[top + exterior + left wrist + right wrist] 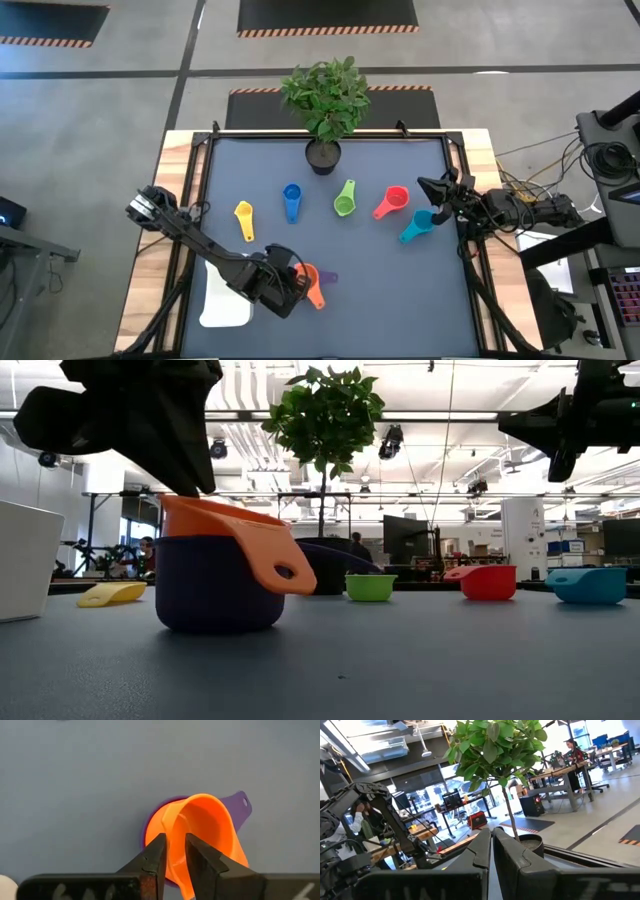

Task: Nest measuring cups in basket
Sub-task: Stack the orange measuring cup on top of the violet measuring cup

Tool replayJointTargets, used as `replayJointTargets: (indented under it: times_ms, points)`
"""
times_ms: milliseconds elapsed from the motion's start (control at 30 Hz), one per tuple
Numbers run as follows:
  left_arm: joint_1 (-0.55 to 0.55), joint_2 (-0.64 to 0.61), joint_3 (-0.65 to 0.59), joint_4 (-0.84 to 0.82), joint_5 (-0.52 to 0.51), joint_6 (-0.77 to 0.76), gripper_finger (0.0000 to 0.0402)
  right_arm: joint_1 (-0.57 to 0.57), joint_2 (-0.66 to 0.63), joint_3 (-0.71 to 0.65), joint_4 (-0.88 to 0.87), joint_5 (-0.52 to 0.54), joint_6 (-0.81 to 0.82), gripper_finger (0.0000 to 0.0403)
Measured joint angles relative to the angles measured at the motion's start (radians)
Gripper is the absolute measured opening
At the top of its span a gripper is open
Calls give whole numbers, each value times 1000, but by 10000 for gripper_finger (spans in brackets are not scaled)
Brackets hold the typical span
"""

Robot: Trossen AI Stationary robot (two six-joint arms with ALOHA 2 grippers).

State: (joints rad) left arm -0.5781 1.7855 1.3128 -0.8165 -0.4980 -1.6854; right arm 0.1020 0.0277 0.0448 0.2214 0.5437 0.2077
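An orange measuring cup [202, 827] sits tilted inside a purple one [215, 585] on the dark mat near the front left, with the purple handle [239, 805] sticking out. My left gripper [176, 847] is over them, slightly open, with its fingers either side of the orange cup's wall. The white basket [225, 305] lies just left of it, partly under the arm. Yellow [244, 218], blue [292, 197], green [345, 200], red-pink [393, 201] and teal [417, 225] cups rest across the middle. My right gripper [425, 187] waits shut and raised at the right edge. My left gripper comes from above, slanting down, with one finger [155, 855] outside and one inside the orange cup's wall at the rim [175, 837]. The gap looks wider than the wall, and I cannot tell whether a finger touches it. The cup rests in the purple cup.
A black pot [323, 155] with a leafy plant stands at the far middle of the mat. Bare mat lies in front of the row of cups and toward the right near corner. Wooden table edges frame the mat on both sides.
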Motion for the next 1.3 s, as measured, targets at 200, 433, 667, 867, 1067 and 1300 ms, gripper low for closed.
replayJointTargets:
  times_ms: [200, 433, 667, 867, 1067, 1300]
  points:
    - [2, -5, 0, -31, 93, 1, 52, 0, 0, 0, 0, 0, 0, 9]
    - [5, -19, 66, -188, 107, 136, 52, 0, 0, 0, 0, 0, 0, 9]
    - [2, 7, 164, 81, 104, 856, 49, 0, 0, 0, 1, 2, 0, 9]
    - [16, 106, 259, 118, 197, 1248, 9, 0, 0, 0, 2, 6, 0, 9]
    - [38, 184, 360, 46, 268, 1409, 1, 0, 0, 0, 2, 7, -1, 9]
    - [38, 353, 596, -197, 291, 1485, 0, 0, 0, 0, 3, 9, -26, 9]
